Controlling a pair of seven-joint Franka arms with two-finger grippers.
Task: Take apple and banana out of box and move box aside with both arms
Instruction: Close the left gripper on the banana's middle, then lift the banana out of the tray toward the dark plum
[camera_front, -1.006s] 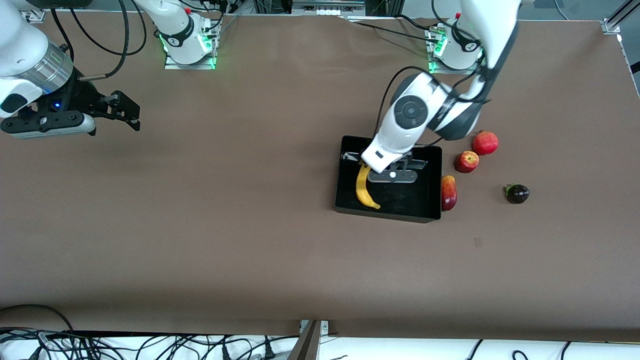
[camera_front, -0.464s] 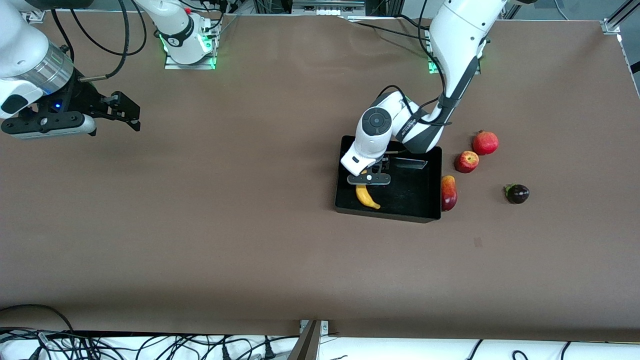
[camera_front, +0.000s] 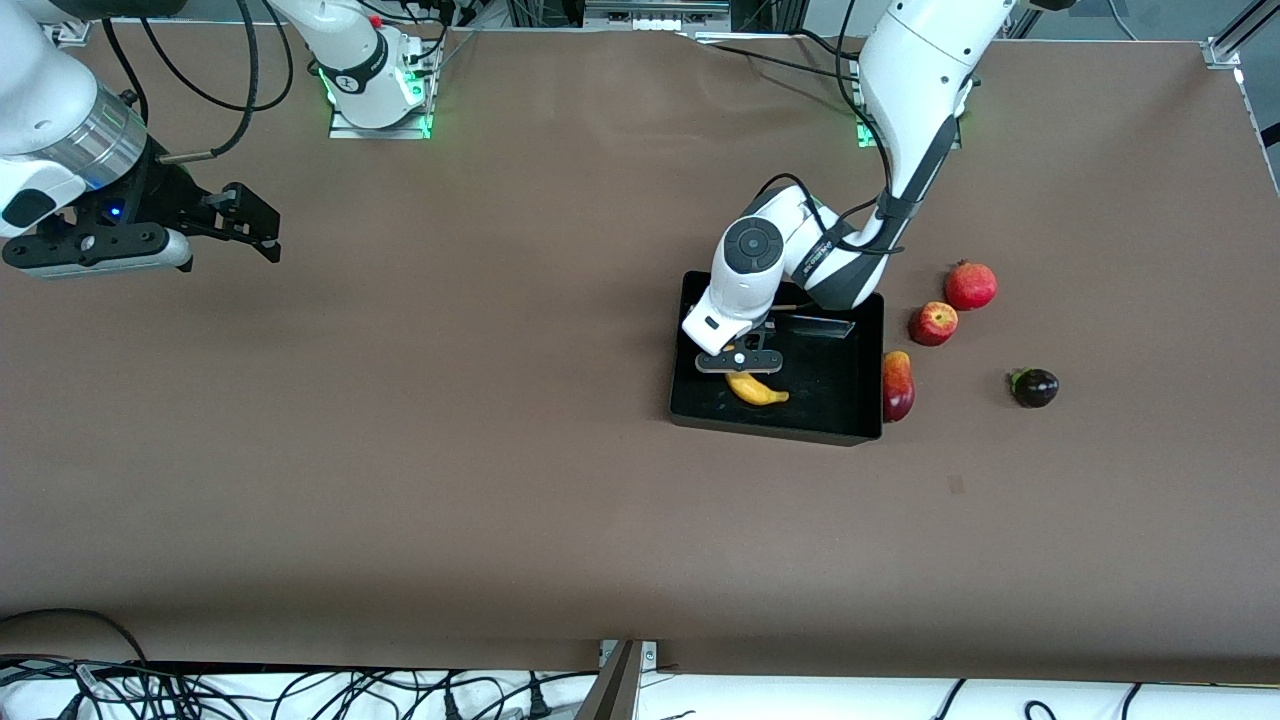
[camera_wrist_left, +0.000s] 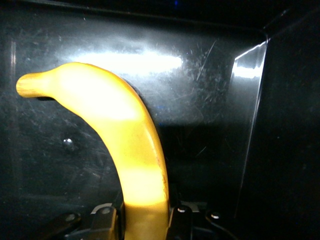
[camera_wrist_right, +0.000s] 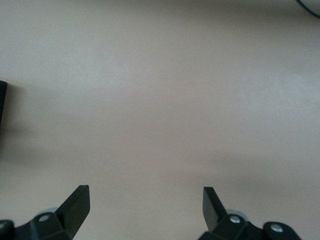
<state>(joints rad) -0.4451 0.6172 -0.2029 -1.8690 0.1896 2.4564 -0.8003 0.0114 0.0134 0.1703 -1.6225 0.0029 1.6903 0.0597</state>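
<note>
My left gripper (camera_front: 740, 365) is down inside the glossy black box (camera_front: 770, 430) and shut on the yellow banana (camera_front: 758, 391). In the left wrist view the banana (camera_wrist_left: 135, 145) runs out from between my left gripper's (camera_wrist_left: 145, 220) jaws over the box floor (camera_wrist_left: 210, 90). Beside the box, toward the left arm's end, lie the mango (camera_front: 897, 386) against its wall, the apple (camera_front: 932, 323), the pomegranate (camera_front: 970, 285) and the dark purple fruit (camera_front: 1034, 387). My right gripper (camera_front: 262, 228) waits open and empty over bare table at the right arm's end, as its wrist view shows (camera_wrist_right: 146, 200).
The brown table (camera_front: 500, 450) stretches wide between the box and the right gripper. Both arm bases with green lights stand along the table edge farthest from the front camera. Cables hang past the edge nearest it.
The left arm dropped lower into the box and its gripper closed on the banana. The banana has turned partly from lying lengthwise to lying slantwise under the gripper. The right arm has not moved.
</note>
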